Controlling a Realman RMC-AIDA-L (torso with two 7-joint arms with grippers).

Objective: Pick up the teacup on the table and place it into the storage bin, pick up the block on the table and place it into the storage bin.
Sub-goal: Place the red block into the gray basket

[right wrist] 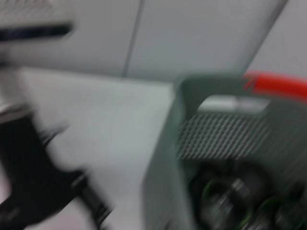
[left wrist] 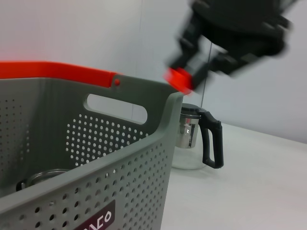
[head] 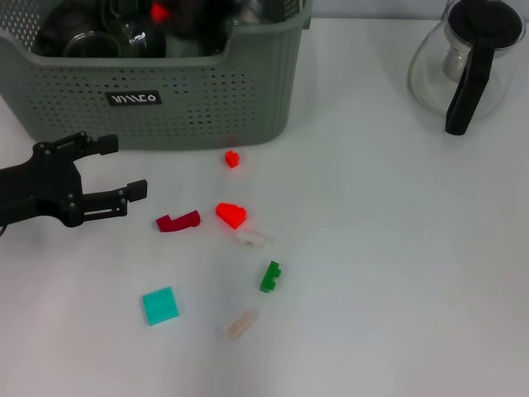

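Nearest on the table [head: 397,248] lie loose pieces: a teal block [head: 159,305], a beige block [head: 241,323] and a green block [head: 269,276]. Farther back are a white block [head: 250,239], a red wedge [head: 231,214] and a dark red block [head: 178,221]. At the left, the left gripper [head: 124,168] hovers low with its fingers spread and empty, just near of the storage bin [head: 207,91].

Only the left wrist view shows the working hand well. There the right gripper [left wrist: 184,79] hangs above the bin's far rim, clenched on a held red block [left wrist: 178,79]. The head view gives just a red speck over the bin.

The step looks like the drop. The gripper should be well inside the walls before letting go, clear of the glassware [head: 91,41] inside; I cannot tell which piece is the teacup. Far right stands a glass teapot [head: 463,58].
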